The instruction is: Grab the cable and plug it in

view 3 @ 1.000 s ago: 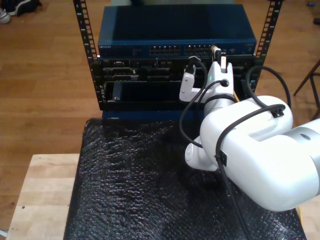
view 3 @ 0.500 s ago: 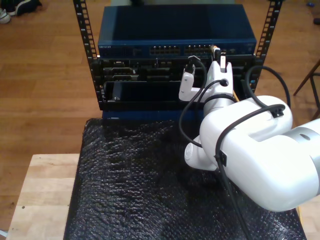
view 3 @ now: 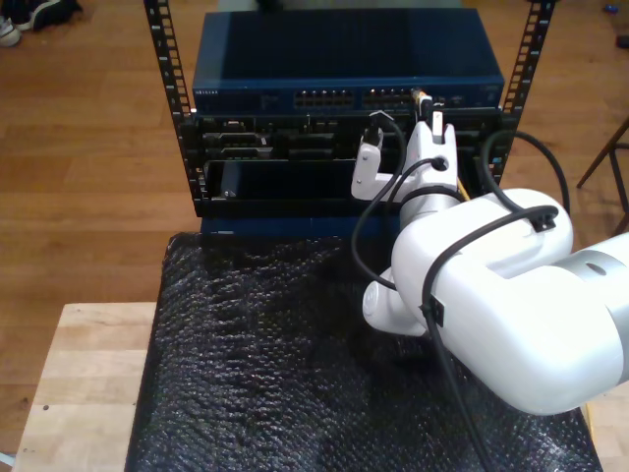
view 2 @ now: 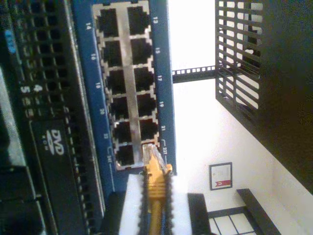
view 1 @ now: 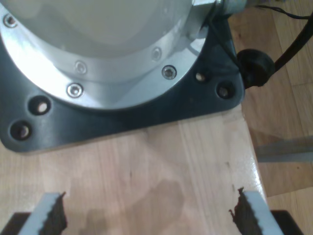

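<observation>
The rack point(view 3: 177, 108) stands on the floor beyond the far edge of the surface point(view 3: 88, 374); the switch point(view 3: 344, 59) sits at the top of the rack, with further units point(view 3: 275, 147) stacked below it; a mat point(view 3: 265, 354) lies on the surface, leaving a bare strip at the exterior view's left; my second tool point(view 3: 425, 102) reaches over the mat's far edge to the switch's face, toward the exterior view's right; the cable point(view 2: 155, 188) runs between its fingers, its plug point(view 2: 150, 152) at the mouth of a port at the end of the port block point(view 2: 128, 83); my first tool point(view 1: 149, 215) hangs above the surface, near an arm's base plate point(view 1: 146, 110) mounted on it.
</observation>
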You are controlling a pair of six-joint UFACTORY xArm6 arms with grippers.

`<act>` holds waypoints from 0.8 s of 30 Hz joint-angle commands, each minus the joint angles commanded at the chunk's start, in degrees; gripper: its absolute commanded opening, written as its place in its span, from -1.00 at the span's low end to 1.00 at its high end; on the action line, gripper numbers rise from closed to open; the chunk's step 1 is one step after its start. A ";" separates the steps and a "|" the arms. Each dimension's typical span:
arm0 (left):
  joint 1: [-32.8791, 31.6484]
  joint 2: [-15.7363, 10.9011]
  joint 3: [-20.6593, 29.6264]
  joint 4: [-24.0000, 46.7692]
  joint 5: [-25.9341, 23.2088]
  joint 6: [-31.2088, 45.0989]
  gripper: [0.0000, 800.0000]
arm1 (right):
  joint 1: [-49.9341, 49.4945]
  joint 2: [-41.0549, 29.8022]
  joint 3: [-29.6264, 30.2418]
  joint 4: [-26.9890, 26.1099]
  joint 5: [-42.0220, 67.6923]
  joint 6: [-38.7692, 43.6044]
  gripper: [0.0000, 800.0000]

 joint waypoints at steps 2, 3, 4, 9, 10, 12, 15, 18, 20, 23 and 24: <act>0.00 0.00 0.09 0.00 0.00 -0.09 1.00 | -0.09 0.09 -0.09 0.00 0.00 0.00 -1.00; 0.00 0.00 0.09 0.00 0.00 0.00 1.00 | 0.00 0.09 -0.09 0.00 0.00 0.00 -1.00; 0.00 0.00 0.09 0.00 0.00 0.00 1.00 | 0.00 0.09 -0.09 0.00 0.00 0.00 -1.00; 0.00 0.00 0.09 0.00 0.00 -0.09 1.00 | 0.00 0.88 -1.32 -0.09 0.00 -0.09 -1.00; 0.00 0.00 0.00 0.00 0.00 0.00 1.00 | 0.00 0.88 -1.41 -0.09 0.00 -0.09 -1.00; 0.00 0.00 0.00 0.00 0.00 0.00 1.00 | 0.00 1.05 -1.49 -0.35 0.09 -0.09 -1.00; 0.00 0.00 0.09 0.00 0.00 0.00 1.00 | 0.00 1.14 -1.49 -0.62 0.09 0.00 -1.00; 0.00 0.00 0.09 0.00 0.00 0.00 1.00 | 0.00 1.23 -1.49 -0.62 0.09 0.00 -1.00; 0.00 0.00 0.09 0.00 0.00 -0.09 1.00 | 0.00 1.23 -1.49 -0.62 0.09 0.00 -1.00; 0.00 0.00 0.00 0.00 0.00 0.00 1.00 | 0.00 1.23 -1.67 -0.62 0.18 0.00 -1.00; 0.00 0.00 0.09 0.00 0.00 0.00 1.00 | 0.00 1.32 -1.76 -0.62 0.18 0.00 -1.00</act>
